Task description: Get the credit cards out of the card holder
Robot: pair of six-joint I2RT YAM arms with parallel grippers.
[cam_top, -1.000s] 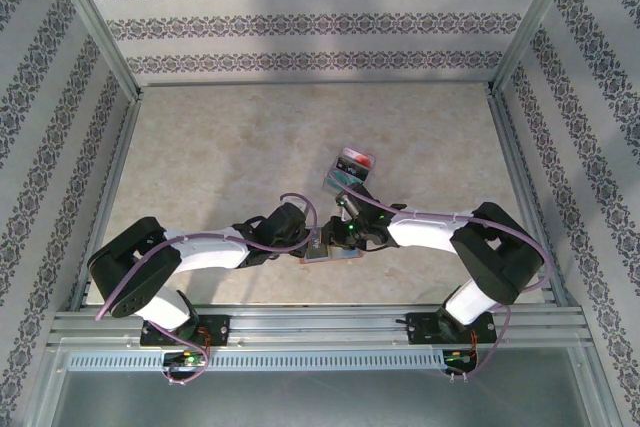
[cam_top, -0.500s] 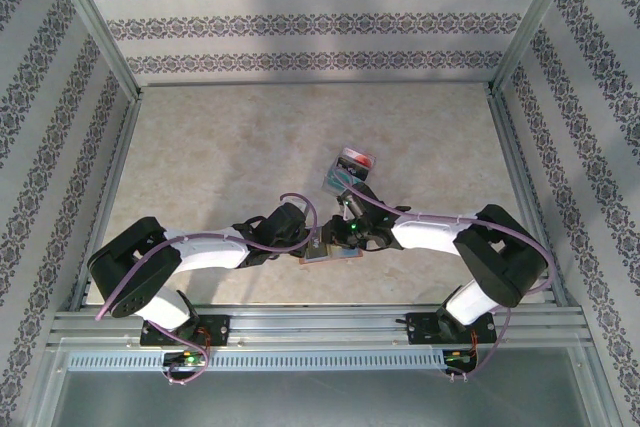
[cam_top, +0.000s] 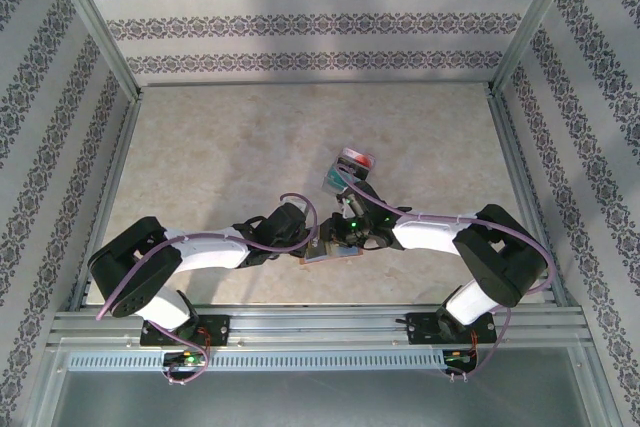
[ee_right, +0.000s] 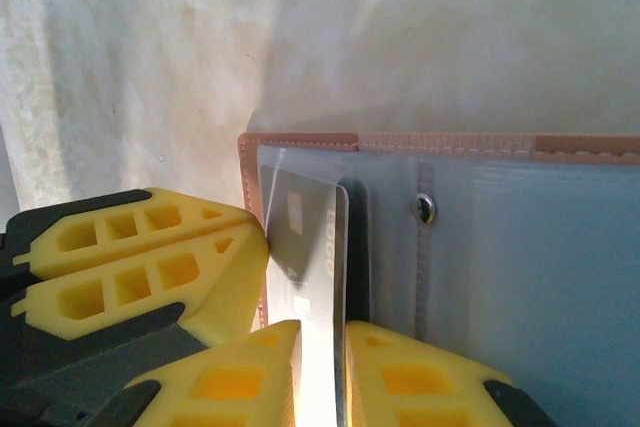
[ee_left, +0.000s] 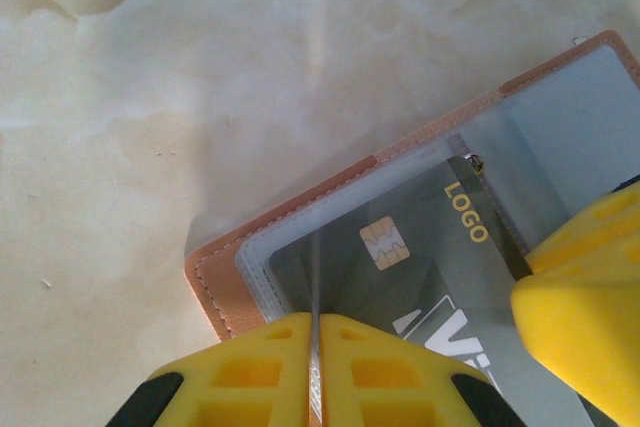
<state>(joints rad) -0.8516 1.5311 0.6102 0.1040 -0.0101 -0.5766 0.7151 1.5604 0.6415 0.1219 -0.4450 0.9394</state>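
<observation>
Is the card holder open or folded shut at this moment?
Open: the card holder lies spread, its grey-blue inner panels and the snap between them facing the camera.

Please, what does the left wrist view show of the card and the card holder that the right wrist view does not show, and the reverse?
Left wrist: the face of the dark card, seen plainly, with gold chip, yellow LOGO lettering and large white letters. Right wrist: that card steeply foreshortened, passing between the fingers of the right gripper. Both: the open card holder with brown border, its metal snap, the table, and the left gripper.
</observation>
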